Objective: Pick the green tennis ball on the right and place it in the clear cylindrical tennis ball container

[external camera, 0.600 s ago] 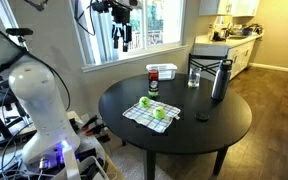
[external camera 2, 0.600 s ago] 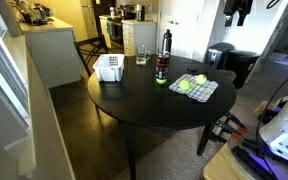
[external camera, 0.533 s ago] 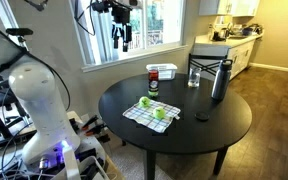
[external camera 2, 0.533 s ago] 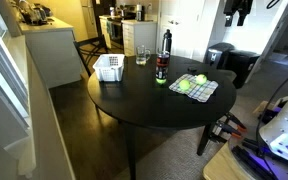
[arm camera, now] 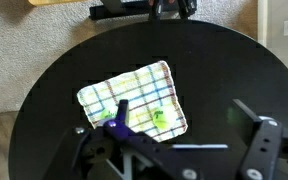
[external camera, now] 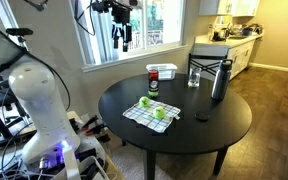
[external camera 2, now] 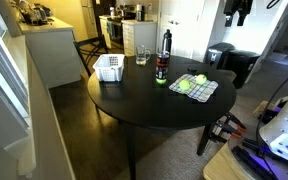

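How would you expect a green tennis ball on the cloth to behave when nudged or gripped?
The tennis ball is round, so it probably rolls if nudged, though the cloth under it may slow it. It looks small, so likely light.

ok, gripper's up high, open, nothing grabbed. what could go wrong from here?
1. One ball lies close beside the other ball on the cloth. The gripper may take the wrong one or knock its neighbour rolling.
2. Fingers closing low could snag the cloth and drag both.
3. The container is narrow and upright near the basket. An off-centre drop might tip it or bounce the ball off the table.
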Robot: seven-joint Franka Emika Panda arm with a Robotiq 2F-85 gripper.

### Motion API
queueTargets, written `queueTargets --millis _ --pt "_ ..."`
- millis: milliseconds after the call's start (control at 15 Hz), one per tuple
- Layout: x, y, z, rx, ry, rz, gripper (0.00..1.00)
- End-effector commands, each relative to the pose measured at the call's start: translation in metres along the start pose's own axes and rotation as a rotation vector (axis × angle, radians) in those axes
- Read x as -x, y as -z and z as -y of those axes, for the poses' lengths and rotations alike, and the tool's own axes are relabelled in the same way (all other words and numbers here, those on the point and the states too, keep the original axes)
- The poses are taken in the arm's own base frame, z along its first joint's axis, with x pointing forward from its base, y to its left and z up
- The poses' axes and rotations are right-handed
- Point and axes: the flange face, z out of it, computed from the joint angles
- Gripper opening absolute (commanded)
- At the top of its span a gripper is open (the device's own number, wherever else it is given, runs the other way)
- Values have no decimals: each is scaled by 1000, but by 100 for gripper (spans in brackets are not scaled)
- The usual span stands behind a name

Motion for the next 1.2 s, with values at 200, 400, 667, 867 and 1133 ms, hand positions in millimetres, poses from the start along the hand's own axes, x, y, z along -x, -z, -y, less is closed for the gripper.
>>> queueTargets --millis 200,400,667,867,1133 --pt "-9 -36 -19 -44 -49 -1 100" --pt "-16 -68 -42 -69 -105 -4 100" --pt "-30 -111 -75 -85 -144 -52 100" --pt "-50 -136 -87 -86 -117 -125 100" --pt "-85 -165 -88 -39 -58 -231 100"
